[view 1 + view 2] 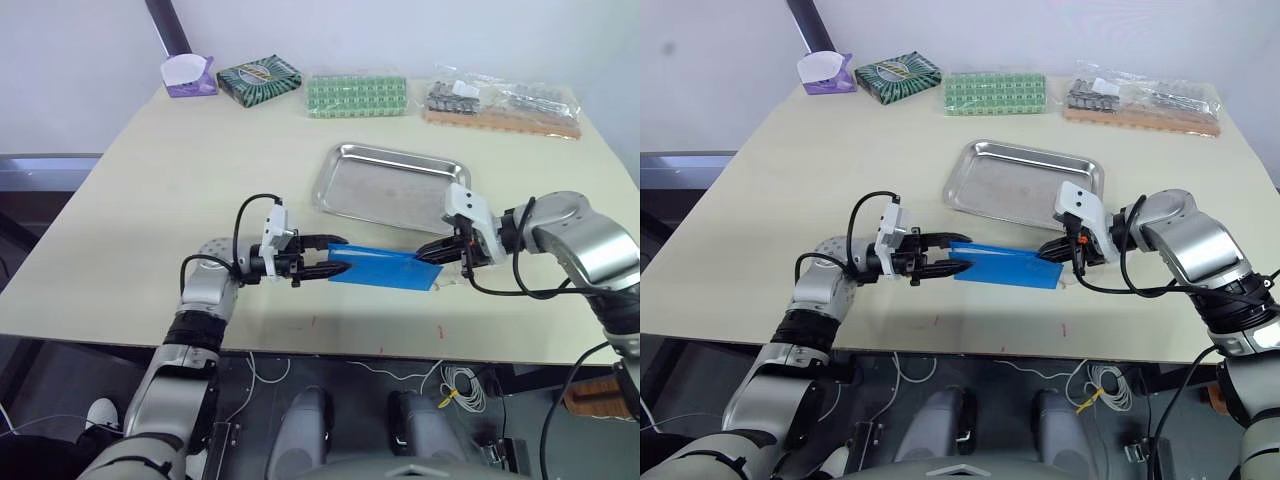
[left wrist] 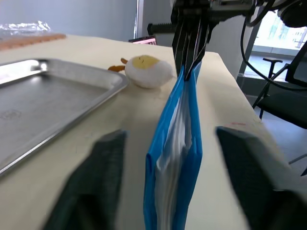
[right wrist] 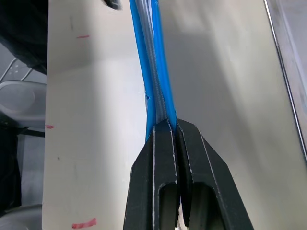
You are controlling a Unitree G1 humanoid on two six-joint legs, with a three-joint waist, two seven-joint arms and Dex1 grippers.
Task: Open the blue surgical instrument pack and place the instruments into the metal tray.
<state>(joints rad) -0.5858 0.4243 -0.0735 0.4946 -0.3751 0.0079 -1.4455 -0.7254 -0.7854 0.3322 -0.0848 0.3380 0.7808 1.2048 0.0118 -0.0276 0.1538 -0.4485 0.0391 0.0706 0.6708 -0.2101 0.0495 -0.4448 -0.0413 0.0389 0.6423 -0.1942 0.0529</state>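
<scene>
Pinching one end of the blue surgical instrument pack [image 1: 385, 267], the right gripper [image 1: 437, 252] is clamped; left gripper [image 1: 333, 266] spread around the other end. Pack at the metal tray's [image 1: 390, 185] 6 o'clock; one-ended hold risks slipping.

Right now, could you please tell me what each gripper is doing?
Left gripper: open, fingers either side of the blue pack's end, not clamped.
Right gripper: shut on the blue pack's other end.

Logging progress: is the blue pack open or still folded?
Still folded: pack stands on edge, layers together, right gripper shut on one end.
</scene>
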